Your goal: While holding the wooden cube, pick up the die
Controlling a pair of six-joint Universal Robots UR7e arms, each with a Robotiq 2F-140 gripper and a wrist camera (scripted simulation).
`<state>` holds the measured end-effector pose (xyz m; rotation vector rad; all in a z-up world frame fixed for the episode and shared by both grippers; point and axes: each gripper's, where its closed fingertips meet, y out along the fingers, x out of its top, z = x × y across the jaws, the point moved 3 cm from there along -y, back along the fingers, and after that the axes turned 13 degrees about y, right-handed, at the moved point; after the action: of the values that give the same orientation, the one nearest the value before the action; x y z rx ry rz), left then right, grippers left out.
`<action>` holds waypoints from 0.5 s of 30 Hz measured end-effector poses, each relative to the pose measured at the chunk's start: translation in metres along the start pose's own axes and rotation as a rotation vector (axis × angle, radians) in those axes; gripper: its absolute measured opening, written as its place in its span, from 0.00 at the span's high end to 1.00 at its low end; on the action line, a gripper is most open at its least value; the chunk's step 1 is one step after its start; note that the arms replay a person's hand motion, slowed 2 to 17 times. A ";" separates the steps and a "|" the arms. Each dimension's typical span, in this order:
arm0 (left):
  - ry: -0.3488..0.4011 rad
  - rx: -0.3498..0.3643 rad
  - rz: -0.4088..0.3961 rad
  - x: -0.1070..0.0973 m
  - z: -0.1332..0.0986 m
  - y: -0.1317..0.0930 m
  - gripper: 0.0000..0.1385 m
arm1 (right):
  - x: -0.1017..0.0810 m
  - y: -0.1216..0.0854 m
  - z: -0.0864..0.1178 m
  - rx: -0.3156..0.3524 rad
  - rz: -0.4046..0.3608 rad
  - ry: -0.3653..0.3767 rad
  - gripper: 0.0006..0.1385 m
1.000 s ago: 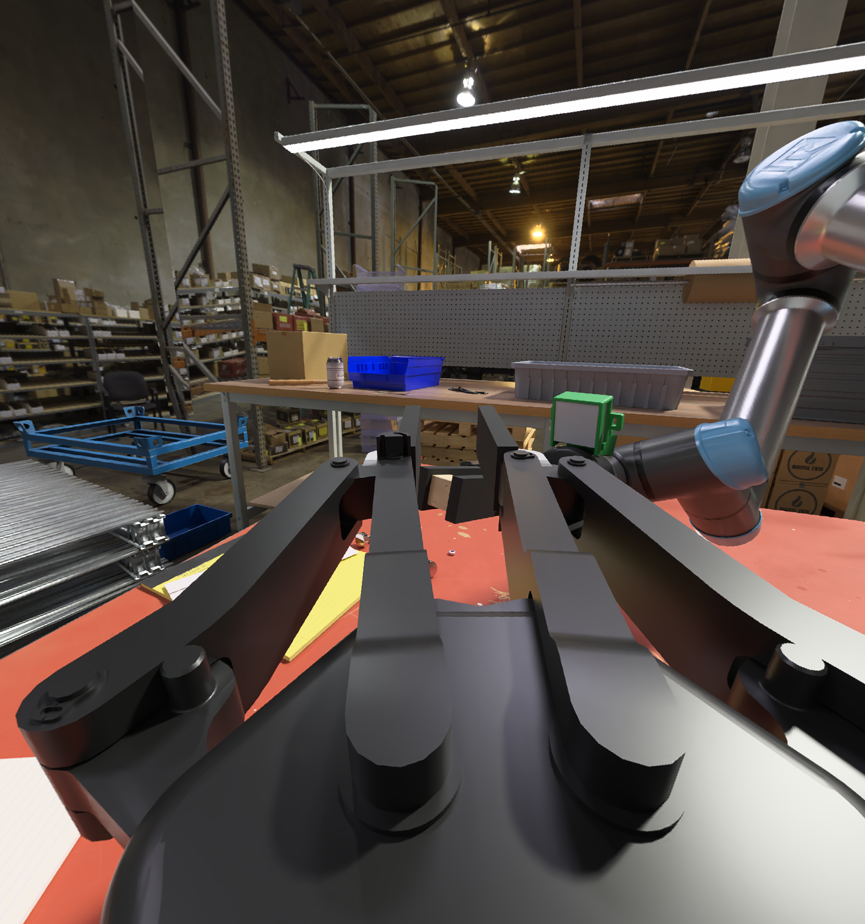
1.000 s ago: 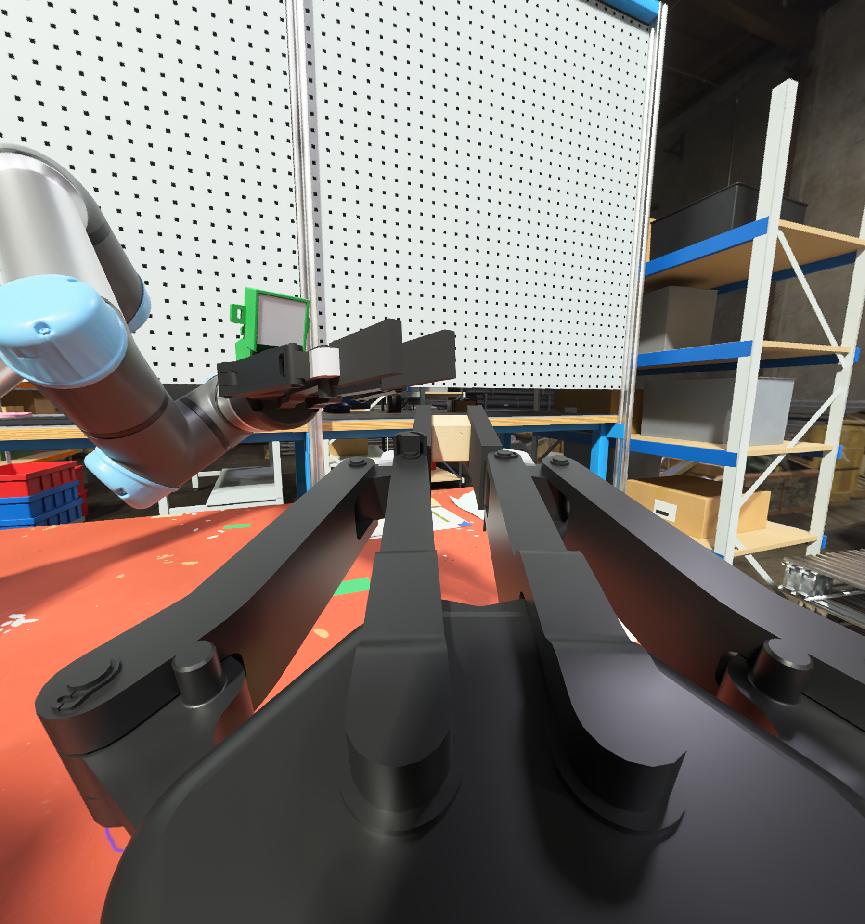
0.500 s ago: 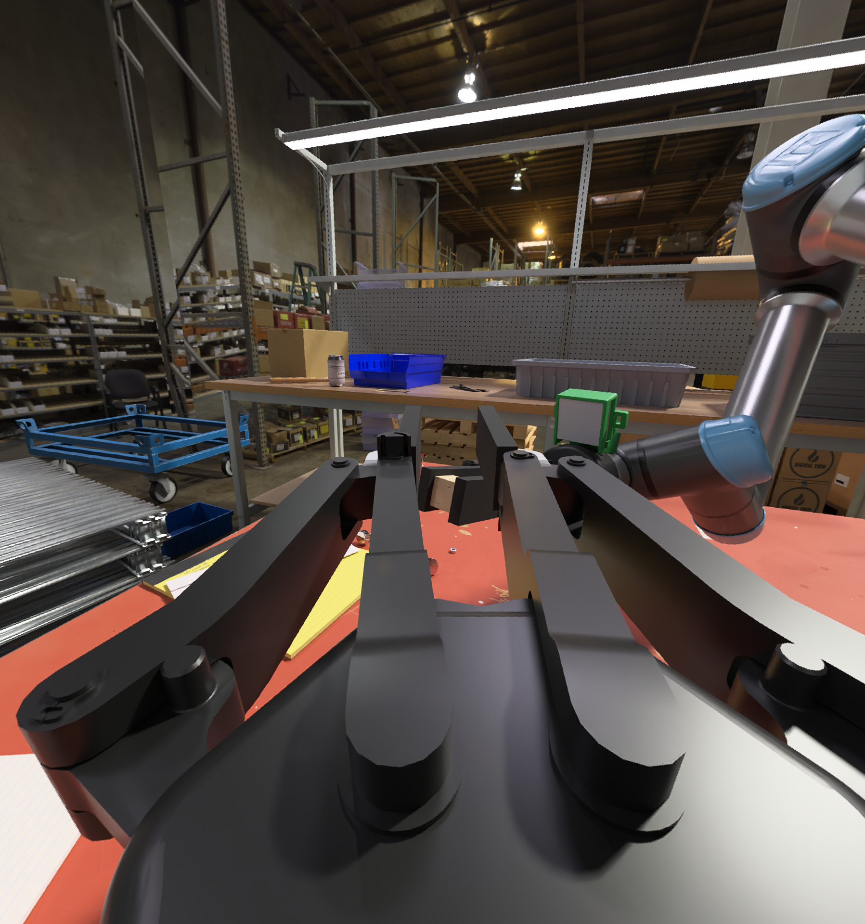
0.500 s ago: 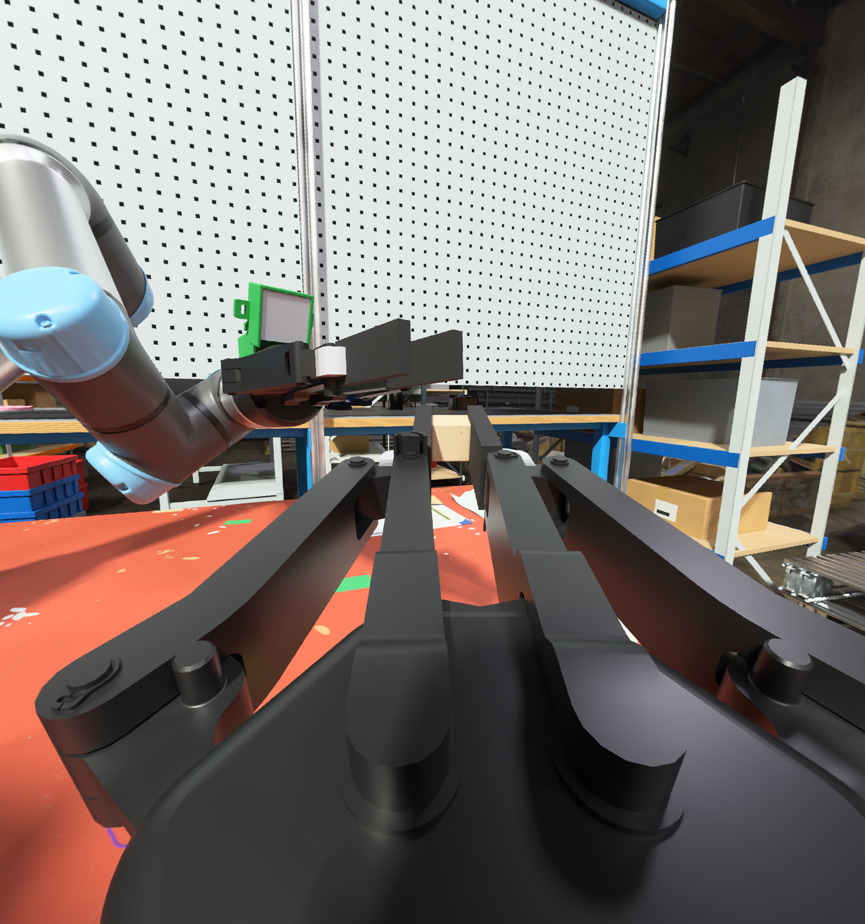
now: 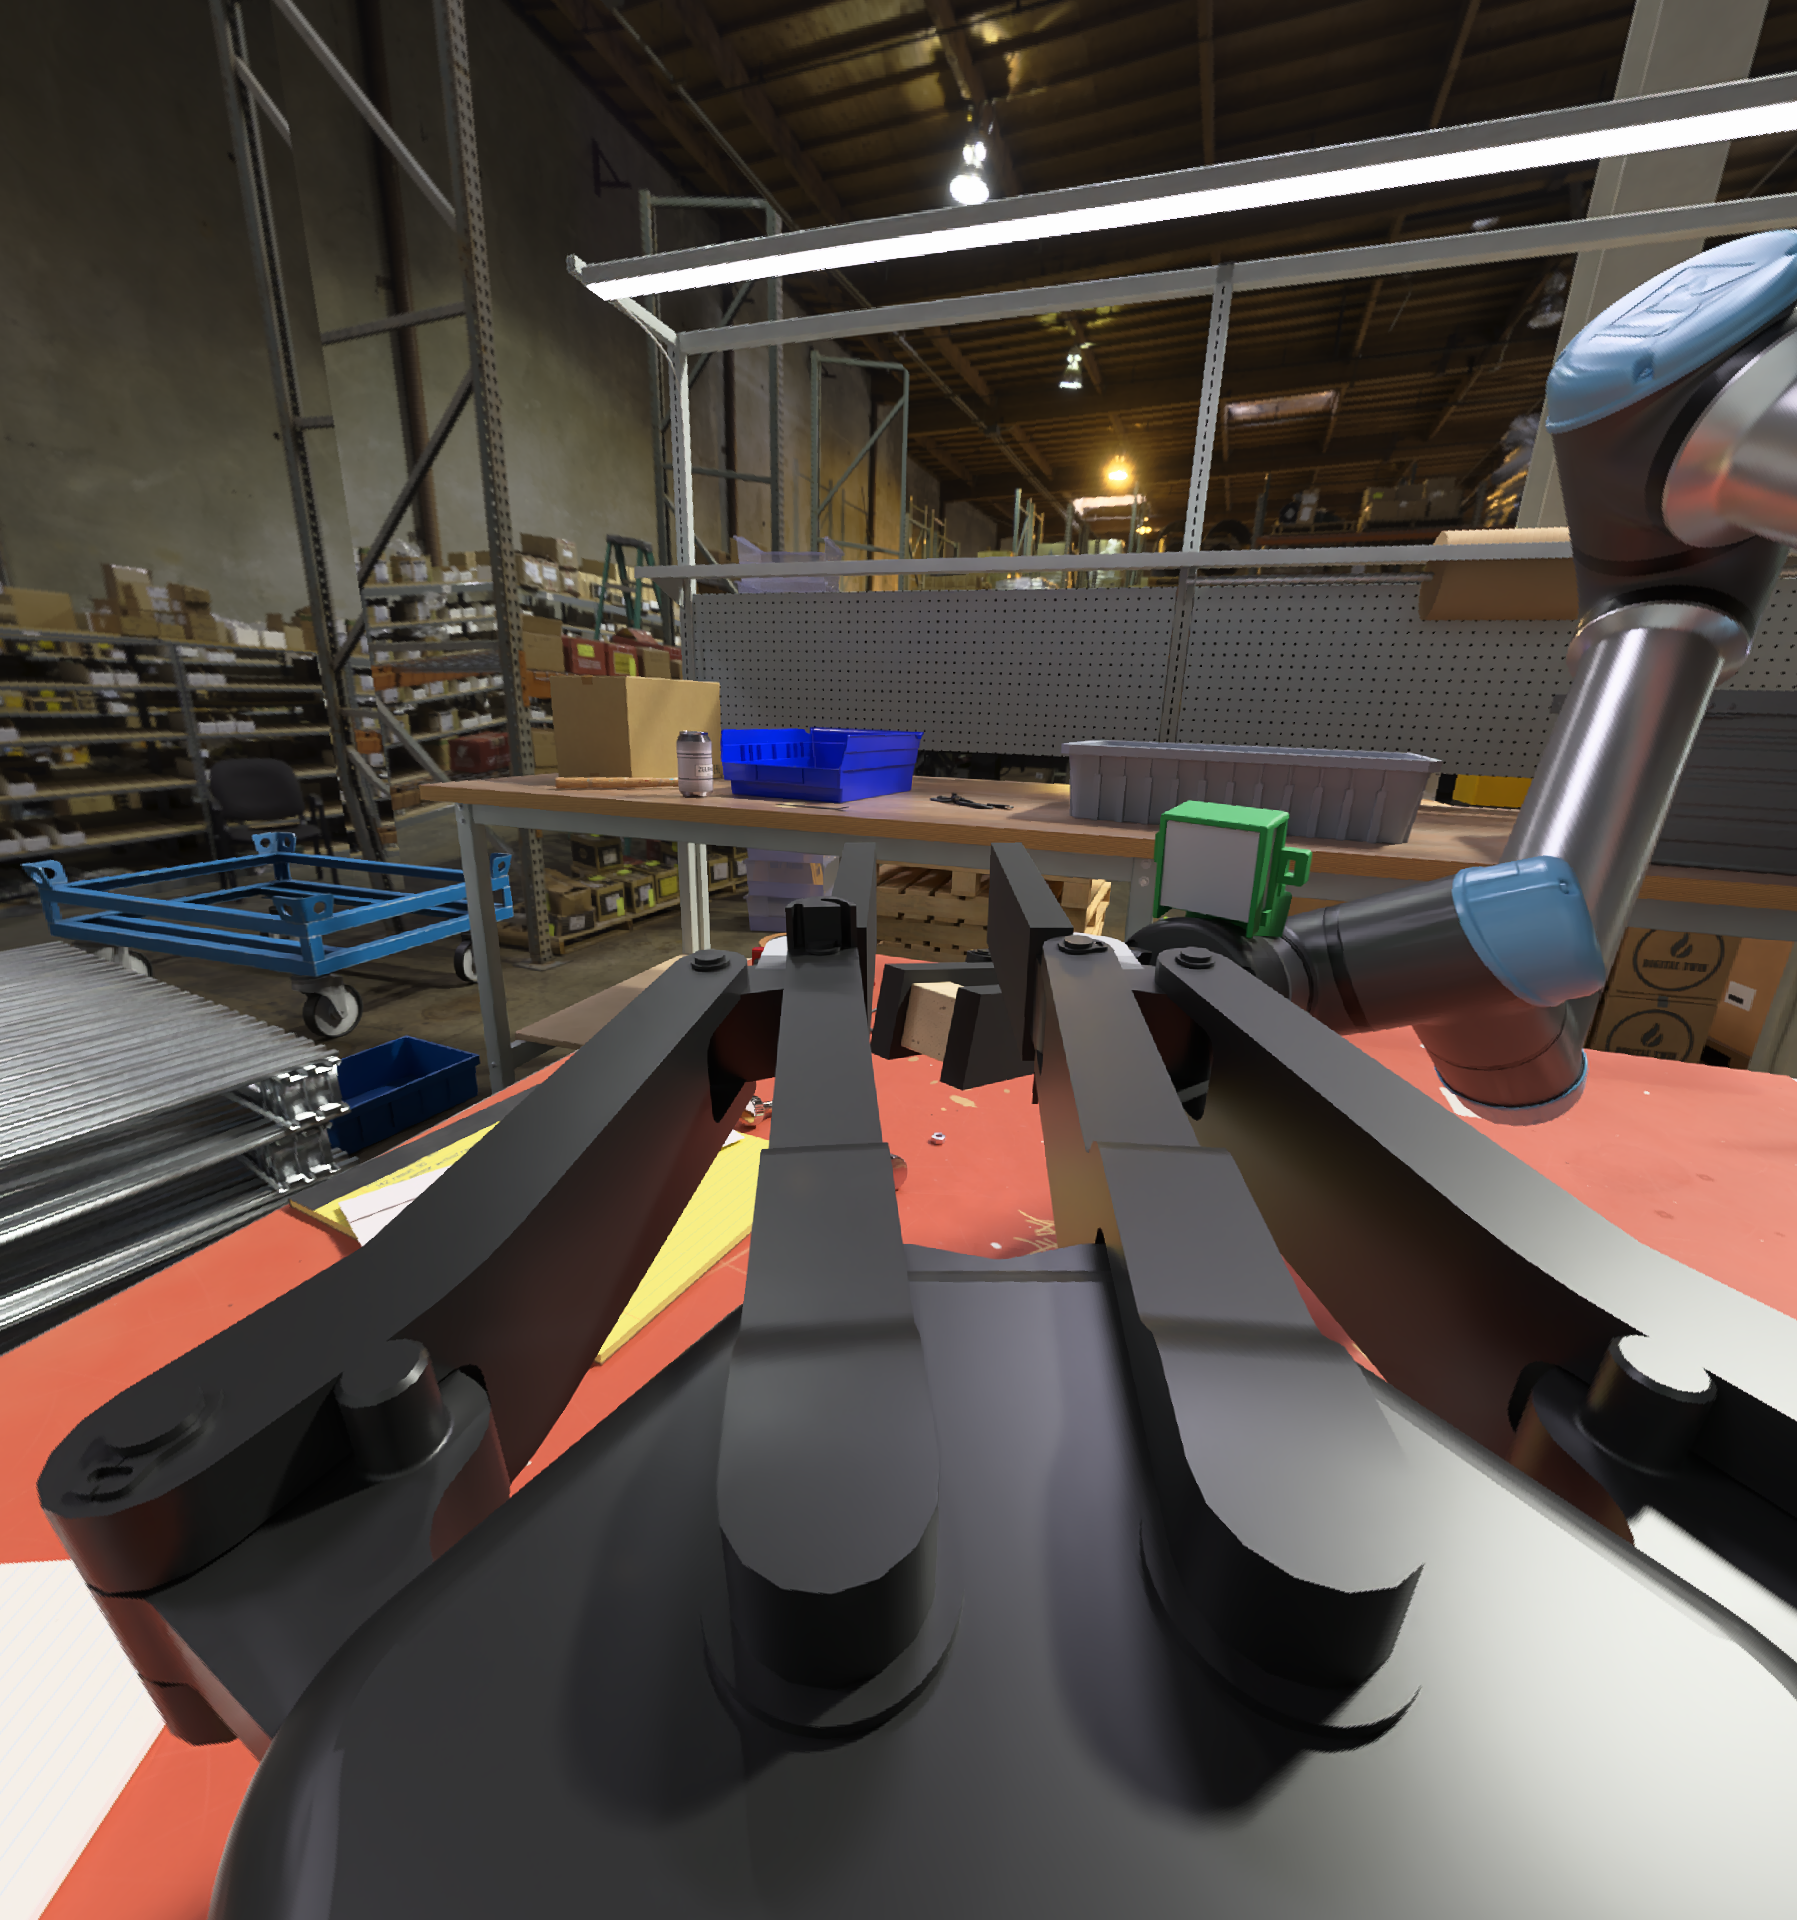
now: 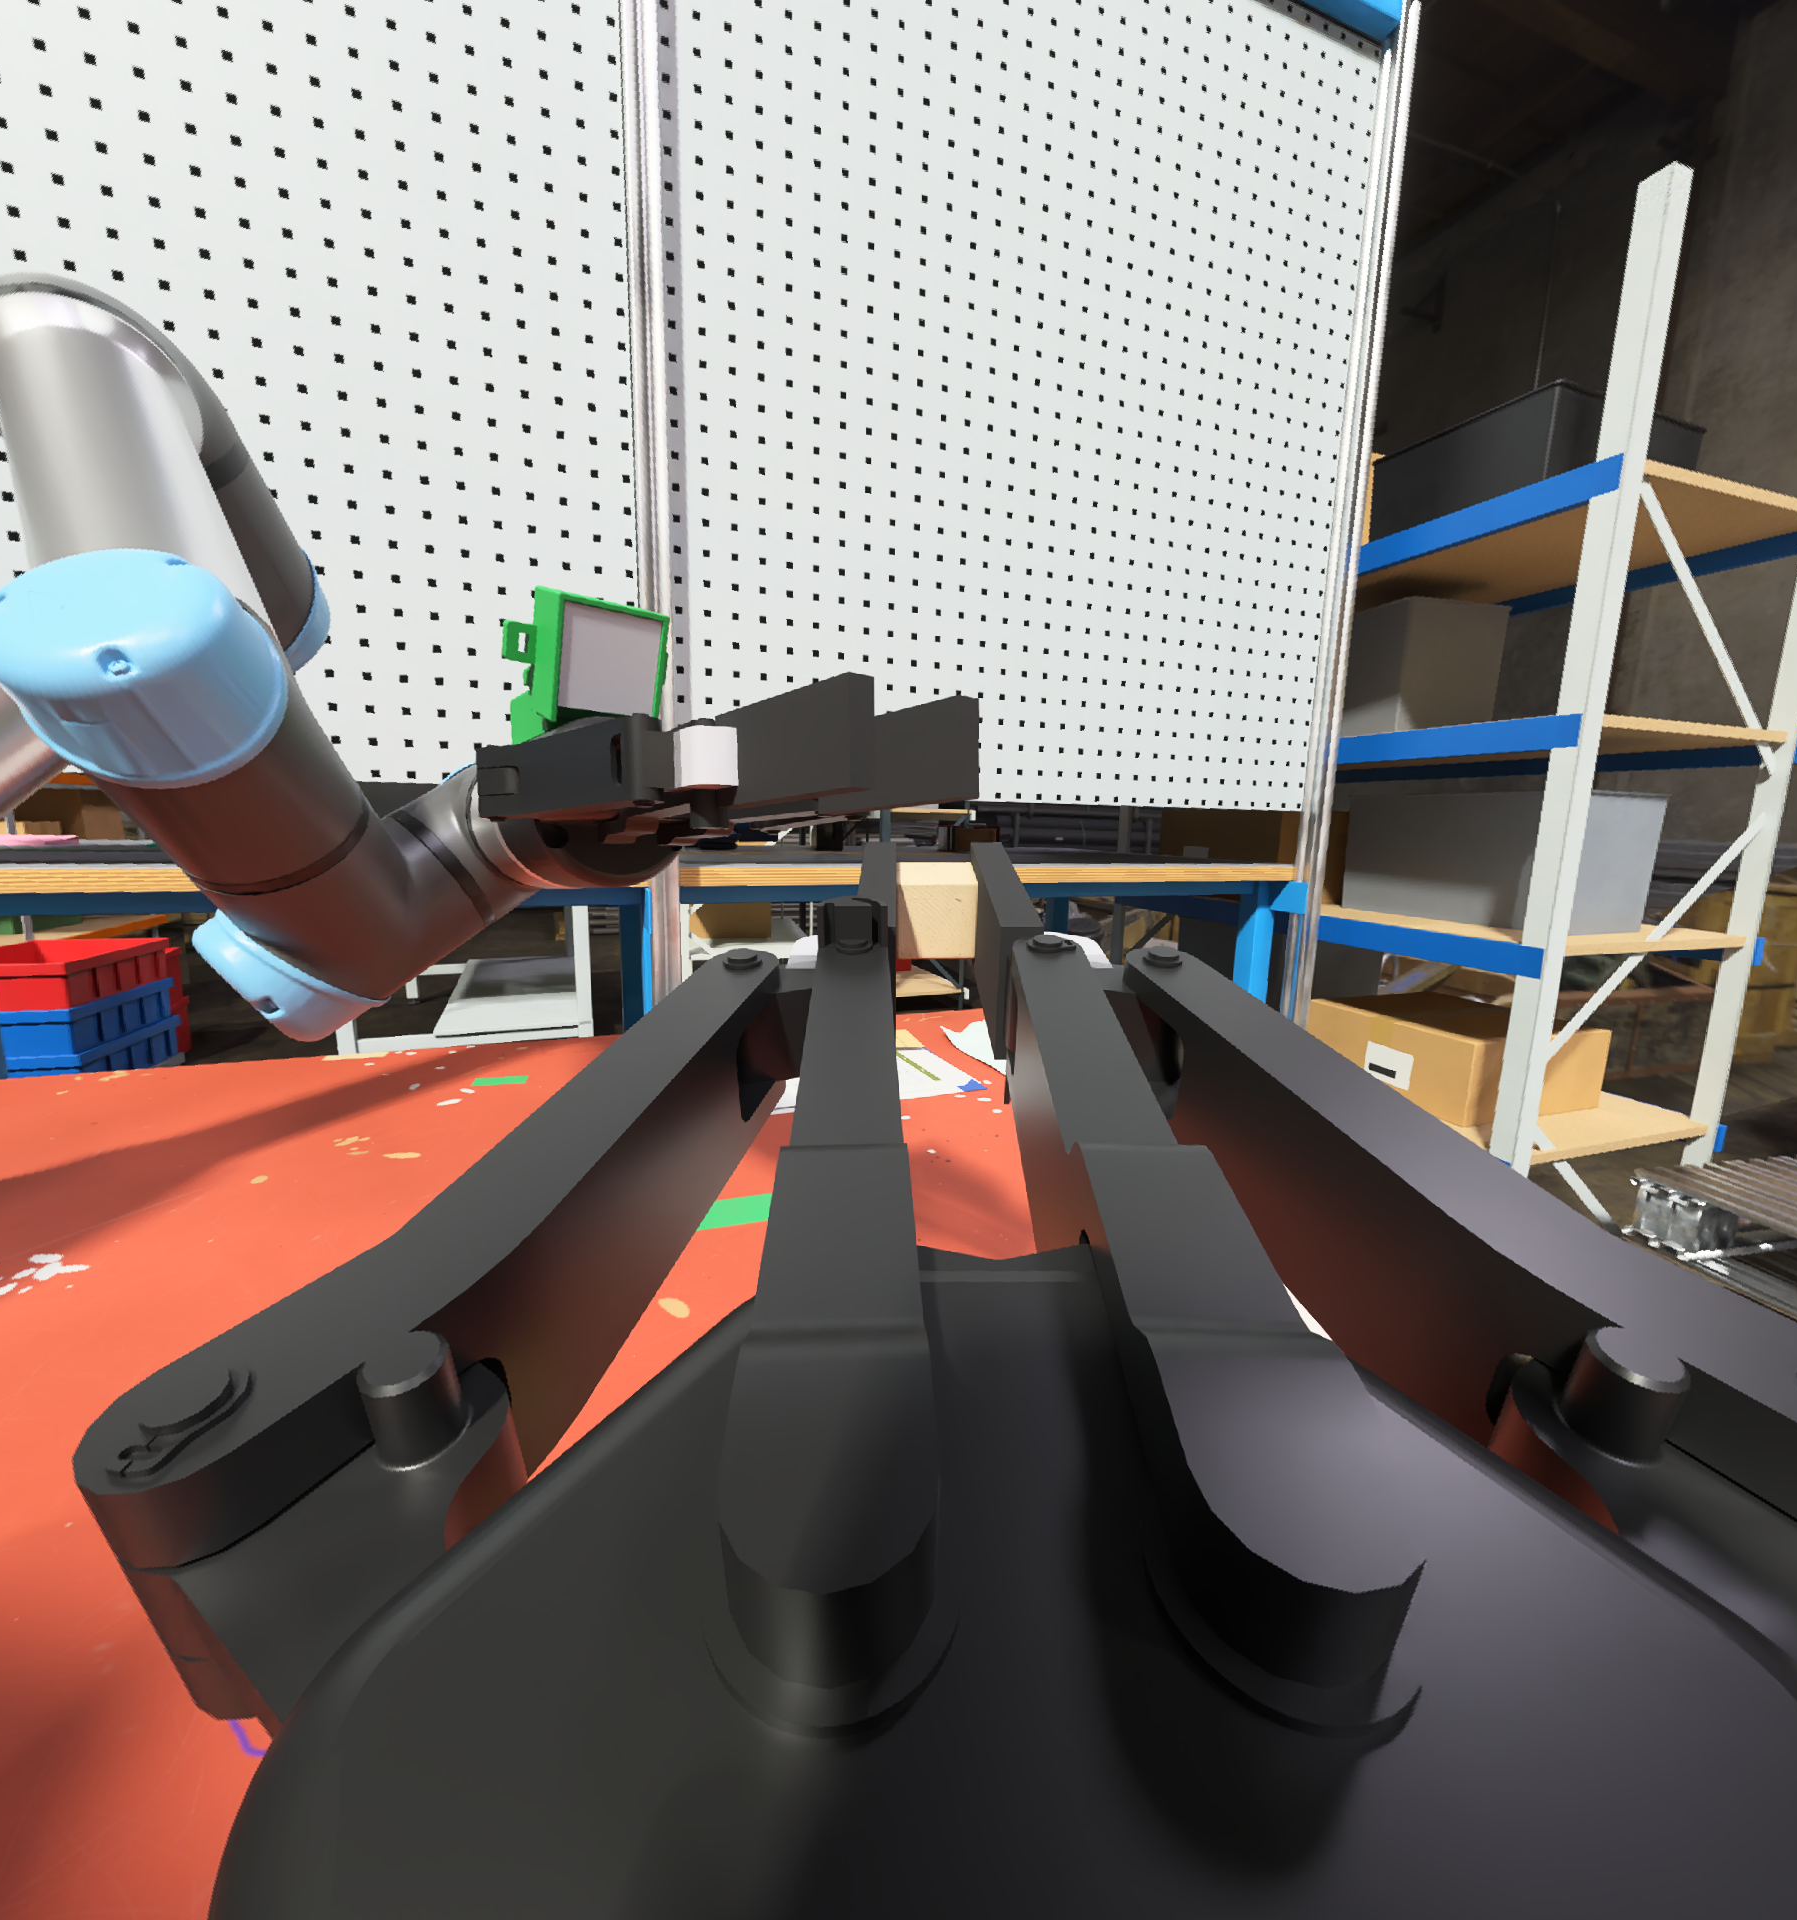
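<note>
Little has moved in the last second: seen from the right wrist, the left gripper [image 6: 873, 732] has only drifted slightly rightward in front of the pegboard [image 6: 977, 364]. The right gripper [image 6: 930, 894] is closed partway on the wooden cube [image 6: 935, 909], which is pinched between its fingertips above the red table [image 6: 198, 1195]. The left wrist view shows the same cube [image 5: 925, 1023] in that gripper [image 5: 951, 1023], just beyond the left gripper's [image 5: 930, 894] own tips. Those tips stand partly apart with nothing between them. A small white block [image 6: 707, 753] sits at the left gripper's knuckles. I cannot tell whether it is the die, which shows nowhere else.
</note>
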<state>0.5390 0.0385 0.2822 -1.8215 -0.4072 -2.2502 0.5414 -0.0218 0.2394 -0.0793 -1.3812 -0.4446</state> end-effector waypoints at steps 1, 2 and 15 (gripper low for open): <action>0.000 0.000 0.001 0.000 0.000 0.000 0.79 | 0.000 0.000 0.000 0.001 0.000 0.000 0.87; 0.000 0.000 0.001 0.000 0.000 0.000 0.79 | 0.000 0.000 0.000 0.002 0.000 -0.001 0.87; -0.007 -0.007 -0.012 0.001 0.001 -0.001 0.79 | 0.001 -0.001 0.002 0.018 -0.011 -0.005 0.87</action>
<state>0.5390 0.0402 0.2832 -1.8354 -0.4132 -2.2561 0.5391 -0.0220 0.2409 -0.0577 -1.3906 -0.4412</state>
